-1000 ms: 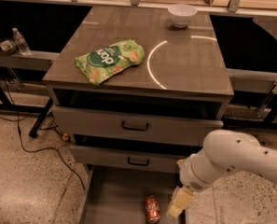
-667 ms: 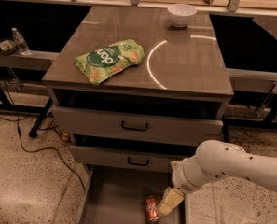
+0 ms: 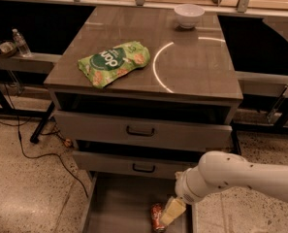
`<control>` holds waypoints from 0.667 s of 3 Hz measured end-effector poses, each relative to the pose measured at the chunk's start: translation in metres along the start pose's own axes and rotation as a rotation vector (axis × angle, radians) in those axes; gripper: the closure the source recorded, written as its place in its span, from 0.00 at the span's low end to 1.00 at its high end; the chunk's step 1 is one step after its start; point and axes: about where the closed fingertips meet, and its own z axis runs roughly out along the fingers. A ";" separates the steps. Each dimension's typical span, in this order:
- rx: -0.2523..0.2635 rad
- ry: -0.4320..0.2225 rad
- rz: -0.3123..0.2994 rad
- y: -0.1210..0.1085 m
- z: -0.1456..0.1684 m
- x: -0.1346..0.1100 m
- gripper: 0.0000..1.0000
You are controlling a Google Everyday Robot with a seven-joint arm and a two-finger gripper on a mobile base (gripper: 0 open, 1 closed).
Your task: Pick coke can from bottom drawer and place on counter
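Shifted leftward over the past second, the gripper now hangs low at the bottom centre of the frame, right against the coke can; whether it is spread or already clamped on the can cannot be told from this angle. The red can lies at the lower edge of the picture on the grey floor of the pulled-out bottom drawer, just left of the gripper and in about the same spot as before. Behind the gripper, the robot's white arm reaches in from the lower right. Above the open drawer, the two upper drawers with black handles sit shut or nearly so. On the counter, across the upper half of the frame, a green snack bag lies at left and a white bowl stands at the far edge, with bare surface between them. By these signs the reach is nearly done; a secure grasp, the lift out of the drawer and the placing on the counter all appear to remain.
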 end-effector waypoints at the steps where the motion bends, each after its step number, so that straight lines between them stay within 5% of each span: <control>1: 0.018 0.017 0.131 -0.015 0.074 0.023 0.00; 2: 0.075 -0.008 0.210 -0.037 0.126 0.039 0.00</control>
